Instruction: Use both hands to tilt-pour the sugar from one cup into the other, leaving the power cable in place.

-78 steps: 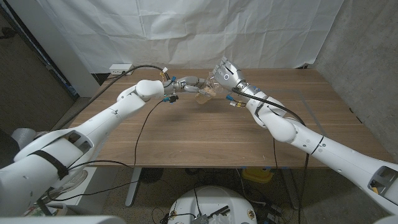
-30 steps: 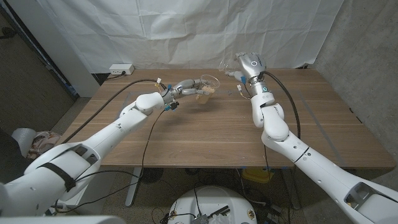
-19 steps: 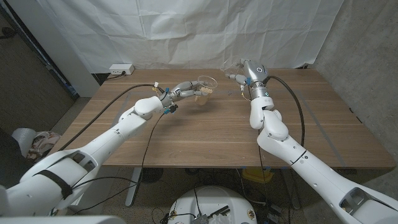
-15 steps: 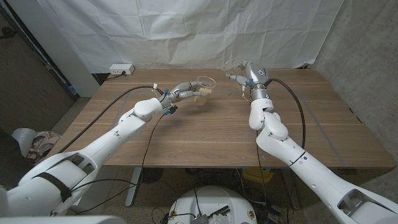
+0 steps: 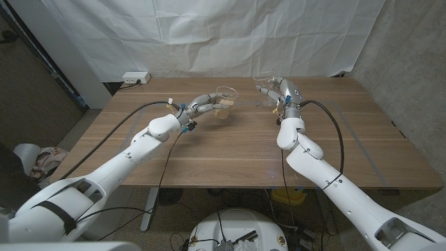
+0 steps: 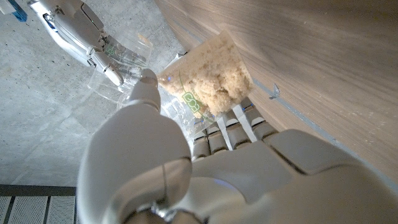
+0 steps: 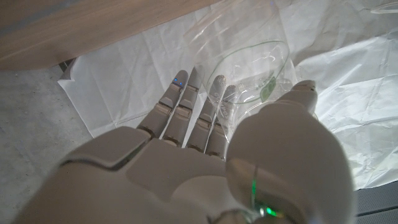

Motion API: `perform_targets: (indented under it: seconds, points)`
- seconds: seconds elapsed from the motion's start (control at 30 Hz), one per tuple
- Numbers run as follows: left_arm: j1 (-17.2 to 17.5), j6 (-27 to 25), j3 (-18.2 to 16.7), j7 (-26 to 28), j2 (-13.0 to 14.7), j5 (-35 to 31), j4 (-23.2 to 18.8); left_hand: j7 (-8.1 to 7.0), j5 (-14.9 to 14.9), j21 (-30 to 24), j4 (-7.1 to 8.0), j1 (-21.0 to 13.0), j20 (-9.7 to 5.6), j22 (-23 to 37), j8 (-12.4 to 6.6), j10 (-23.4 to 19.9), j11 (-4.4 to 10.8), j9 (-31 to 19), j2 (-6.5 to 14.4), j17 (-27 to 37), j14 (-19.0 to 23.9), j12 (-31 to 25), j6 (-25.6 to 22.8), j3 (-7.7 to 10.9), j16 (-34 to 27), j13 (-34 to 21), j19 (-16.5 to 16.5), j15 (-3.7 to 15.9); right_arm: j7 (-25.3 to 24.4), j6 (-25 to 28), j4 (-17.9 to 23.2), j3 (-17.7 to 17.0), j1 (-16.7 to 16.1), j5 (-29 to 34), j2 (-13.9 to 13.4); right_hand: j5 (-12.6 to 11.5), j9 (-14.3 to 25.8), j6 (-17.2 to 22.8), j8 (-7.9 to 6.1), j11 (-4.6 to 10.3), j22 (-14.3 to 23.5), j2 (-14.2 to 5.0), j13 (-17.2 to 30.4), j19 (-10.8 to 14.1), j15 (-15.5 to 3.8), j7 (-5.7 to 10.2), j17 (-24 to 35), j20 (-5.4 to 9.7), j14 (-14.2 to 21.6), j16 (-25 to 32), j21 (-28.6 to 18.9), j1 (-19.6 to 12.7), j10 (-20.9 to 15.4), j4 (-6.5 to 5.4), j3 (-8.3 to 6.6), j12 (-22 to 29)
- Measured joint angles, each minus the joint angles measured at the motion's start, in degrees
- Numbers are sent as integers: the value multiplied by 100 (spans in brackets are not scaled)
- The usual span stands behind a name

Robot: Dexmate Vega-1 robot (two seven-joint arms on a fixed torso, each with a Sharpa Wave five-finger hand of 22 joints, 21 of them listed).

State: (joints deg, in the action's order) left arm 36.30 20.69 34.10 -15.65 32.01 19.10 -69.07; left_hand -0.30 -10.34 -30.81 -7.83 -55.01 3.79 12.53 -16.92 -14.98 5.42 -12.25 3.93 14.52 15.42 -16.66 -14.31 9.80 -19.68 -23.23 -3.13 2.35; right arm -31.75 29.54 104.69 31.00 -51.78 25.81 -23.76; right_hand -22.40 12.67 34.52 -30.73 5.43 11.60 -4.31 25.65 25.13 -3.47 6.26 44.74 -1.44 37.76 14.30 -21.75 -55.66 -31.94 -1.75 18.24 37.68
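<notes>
1. The left hand [image 6: 186,168] covers the lower part of the cup with sugar [image 6: 208,87].
2. The clear cup [image 5: 263,82] in the right hand [image 5: 279,89] is too small and faint to see well in the head view.
3. The green mark on the clear cup is too blurry to read.

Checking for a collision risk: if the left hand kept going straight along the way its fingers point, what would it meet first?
Probably the right hand and its empty cup; the left hand, holding the sugar cup, points roughly that way, though depth is unclear.
</notes>
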Motion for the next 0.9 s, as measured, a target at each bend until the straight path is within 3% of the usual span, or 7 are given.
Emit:
perform_targets:
  seconds: [0.43, 0.9]
  points:
    - [340, -139, -113, 253, 140, 95, -364, 0, 0, 0, 49, 163, 73, 0, 105, 105, -17, 28, 12, 28, -61, 49, 123, -48, 1, 32, 72, 0, -539, -548, -210, -30, -154, -1075, 35, 0, 0, 11, 40, -62, 0, -3, -10, 0, -2, -10, 26, 1, -59, 0, 0, -4, 63, 18, -17, -44]
    - [817, -331, -299, 622, 282, 182, -877, 0, 0, 0, 48, 167, 76, 0, 133, 117, -7, 27, 17, 27, -60, 49, 123, -48, 0, 59, 75, 0, -781, -977, -370, 35, -207, -1690, 65, -30, 27, -7, 89, -95, -1, -41, -43, 22, -1, -25, 11, -21, -60, 0, 0, -58, 132, 18, -17, -90]
